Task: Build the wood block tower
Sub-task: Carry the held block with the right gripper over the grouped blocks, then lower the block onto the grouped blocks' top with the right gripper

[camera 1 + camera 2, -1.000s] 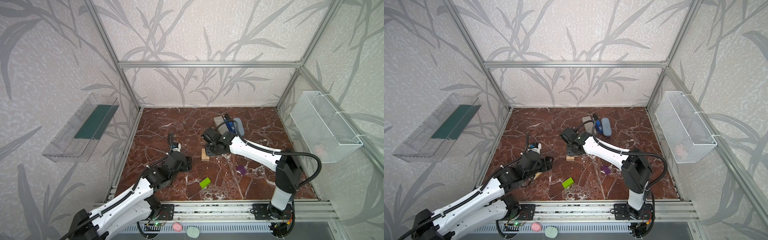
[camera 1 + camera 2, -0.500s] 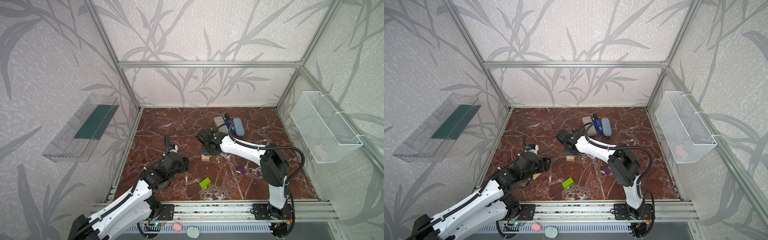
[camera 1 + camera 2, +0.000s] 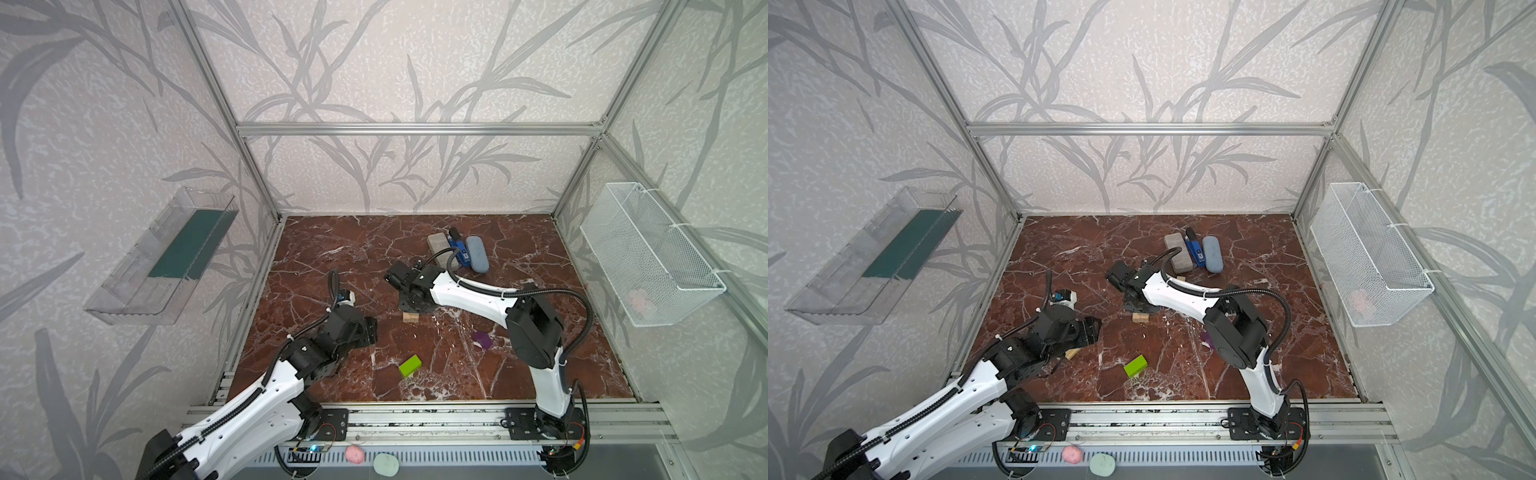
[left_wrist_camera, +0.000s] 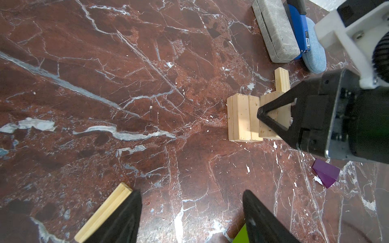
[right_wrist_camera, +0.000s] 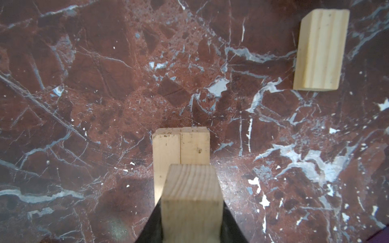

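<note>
The tower (image 4: 242, 117) is a low layer of pale wood blocks lying side by side on the marble floor, seen in both top views (image 3: 410, 316) (image 3: 1140, 317). My right gripper (image 5: 191, 212) is shut on one wood block (image 5: 191, 189) and holds it just over that layer (image 5: 181, 147). My left gripper (image 4: 191, 193) is open above bare floor, apart from the tower. A loose plank (image 4: 105, 212) lies beside one of its fingers and the lime-green block (image 3: 409, 365) beside the other. The purple block (image 3: 482, 338) lies right of the tower. Another plank (image 5: 320, 50) lies beyond it.
A grey slab (image 3: 440, 247), a blue tool (image 3: 457, 249) and a blue-grey oval case (image 3: 477, 259) lie together at the back. A white wire basket (image 3: 648, 257) hangs on the right wall and a clear tray (image 3: 166, 257) on the left wall.
My right arm has swung its elbow leftward and its wrist has shifted a little left over the tower, still holding the block. My left arm has barely moved.
</note>
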